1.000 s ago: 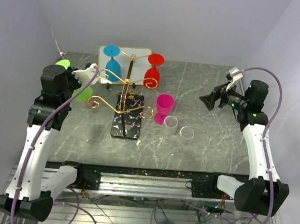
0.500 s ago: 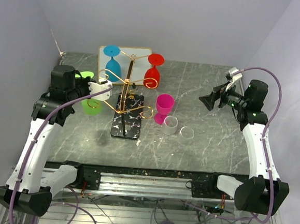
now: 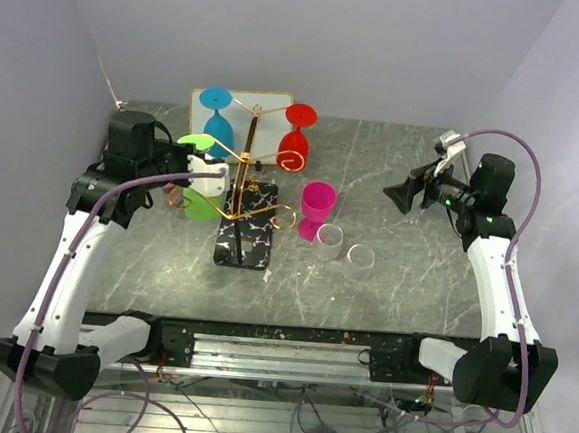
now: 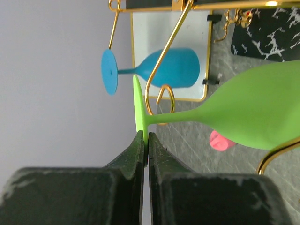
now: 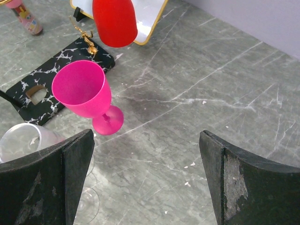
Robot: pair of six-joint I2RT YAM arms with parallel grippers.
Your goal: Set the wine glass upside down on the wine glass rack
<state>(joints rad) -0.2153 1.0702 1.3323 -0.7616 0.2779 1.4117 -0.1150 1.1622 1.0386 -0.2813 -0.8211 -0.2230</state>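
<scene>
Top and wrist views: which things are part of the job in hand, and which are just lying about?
In the job:
- green wine glass, upside down, foot pinched in the left gripper
- wine glass rack

Lying about:
- blue glass and red glass, already hanging on the rack
- pink glass, upright
- clear glasses
- white tray
- right gripper, open, holding nothing

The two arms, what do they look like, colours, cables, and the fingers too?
The left arm and right arm both have white link shells with black joint housings and black bases. A lilac cable loops along each. The left gripper has black, wedge-shaped fingers with a rough matte surface. The right gripper has similar black fingers, scuffed grey in spots.
</scene>
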